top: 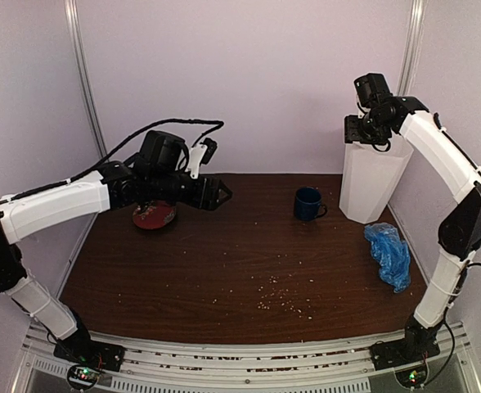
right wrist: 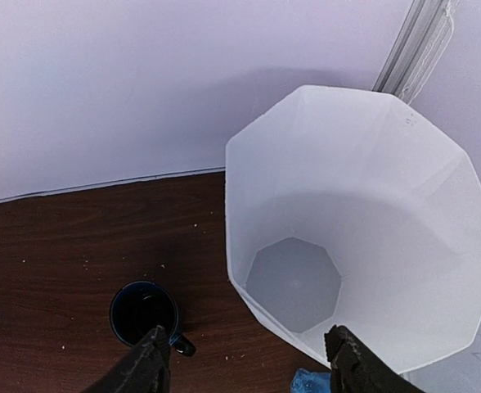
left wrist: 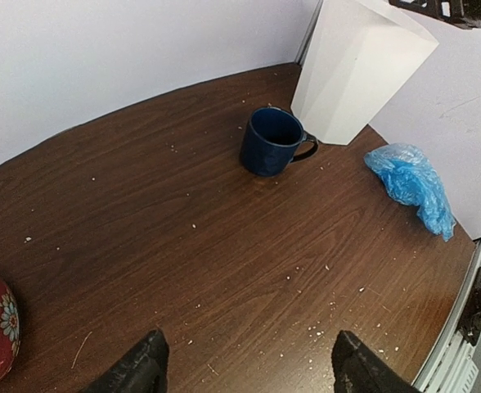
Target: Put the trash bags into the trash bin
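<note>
Dark bench (top: 183, 270), trash bag (top: 388, 255) crumpled near trash bin (top: 371, 187), probably flimsy and slippery: pinch its bunched folds; your left gripper (left wrist: 244, 368) and right gripper (right wrist: 249, 368) gape empty.

Wood table (top: 224, 270) carries trash bin (top: 371, 184), mug (top: 307, 203), trash bag (top: 388, 254), red dish (top: 155, 216), crumbs (top: 285, 304)

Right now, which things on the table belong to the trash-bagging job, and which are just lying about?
Job:
light-blue trash bag
white trash bin

Lying about:
dark blue mug
red dish
scattered crumbs
</note>
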`<action>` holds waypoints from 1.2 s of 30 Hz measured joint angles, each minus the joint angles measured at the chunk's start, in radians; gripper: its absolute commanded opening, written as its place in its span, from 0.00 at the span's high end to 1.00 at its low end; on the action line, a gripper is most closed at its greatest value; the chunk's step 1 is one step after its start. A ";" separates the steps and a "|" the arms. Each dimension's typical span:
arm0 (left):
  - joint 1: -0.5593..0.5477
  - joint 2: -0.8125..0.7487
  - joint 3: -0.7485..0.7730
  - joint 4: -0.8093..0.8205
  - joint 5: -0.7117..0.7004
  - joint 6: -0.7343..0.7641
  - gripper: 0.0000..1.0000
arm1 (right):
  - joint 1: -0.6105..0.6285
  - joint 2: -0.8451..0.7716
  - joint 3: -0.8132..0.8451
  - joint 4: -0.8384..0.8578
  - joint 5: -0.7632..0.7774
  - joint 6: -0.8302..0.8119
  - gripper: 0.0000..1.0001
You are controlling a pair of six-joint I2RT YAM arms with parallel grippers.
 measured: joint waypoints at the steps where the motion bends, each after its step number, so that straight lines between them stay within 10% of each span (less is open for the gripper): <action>1: 0.000 -0.009 -0.006 0.000 0.000 0.000 0.29 | -0.007 0.006 0.001 0.000 -0.002 0.000 0.38; 13: 0.000 -0.053 -0.060 0.003 -0.002 -0.010 0.28 | -0.051 0.040 0.005 0.000 -0.071 -0.010 0.63; 24: 0.000 -0.054 -0.087 0.003 0.003 -0.028 0.28 | -0.068 0.066 0.005 -0.001 -0.107 -0.015 0.58; 36: 0.000 -0.055 -0.099 0.004 0.005 -0.029 0.27 | -0.073 0.062 -0.016 0.010 -0.164 -0.028 0.84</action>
